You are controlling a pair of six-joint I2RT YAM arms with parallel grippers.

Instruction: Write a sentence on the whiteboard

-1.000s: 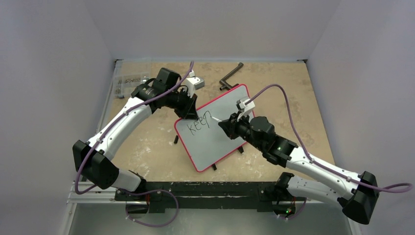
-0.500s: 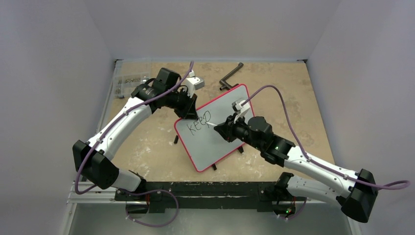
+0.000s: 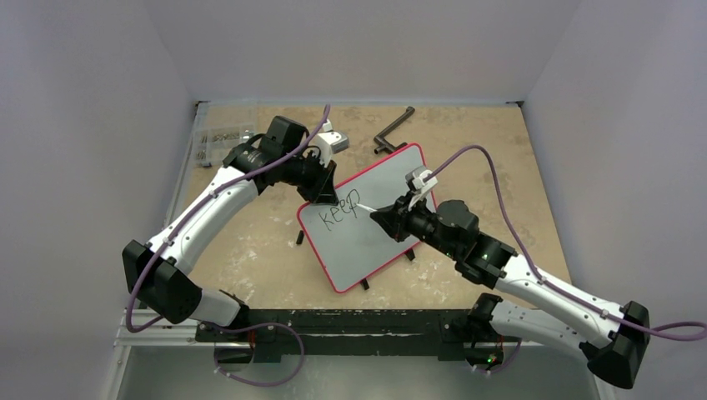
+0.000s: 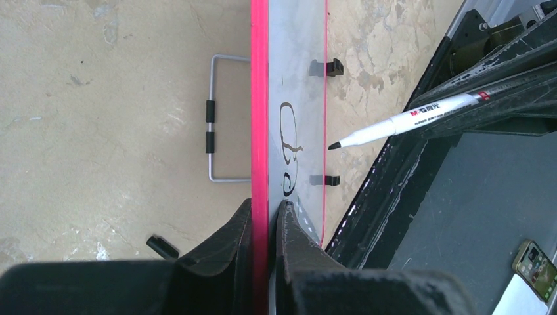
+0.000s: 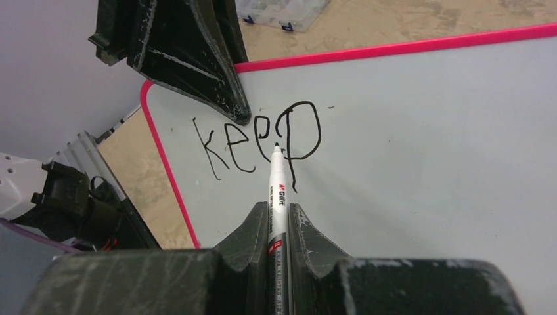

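Observation:
The whiteboard [image 3: 371, 229], pale grey with a thin red rim, stands tilted in the middle of the table. Black writing [image 3: 340, 210] on its upper left reads "keep" [image 5: 259, 141]. My left gripper [image 3: 321, 193] is shut on the board's top-left rim [image 4: 259, 131], one finger on each side. My right gripper [image 3: 385, 218] is shut on a white marker [image 5: 276, 197]. In the left wrist view the marker [image 4: 407, 121] has its black tip just off the board, beside the "p".
A metal crank handle [image 3: 392, 133] lies behind the board. A clear parts box [image 3: 221, 142] sits at the back left. A wire stand [image 4: 220, 118] shows behind the board. Small black feet [image 3: 364, 284] stick out at its near edge.
My right gripper moved left to finish the "p", then drew back to the right with the marker. The left gripper and the board have not moved.

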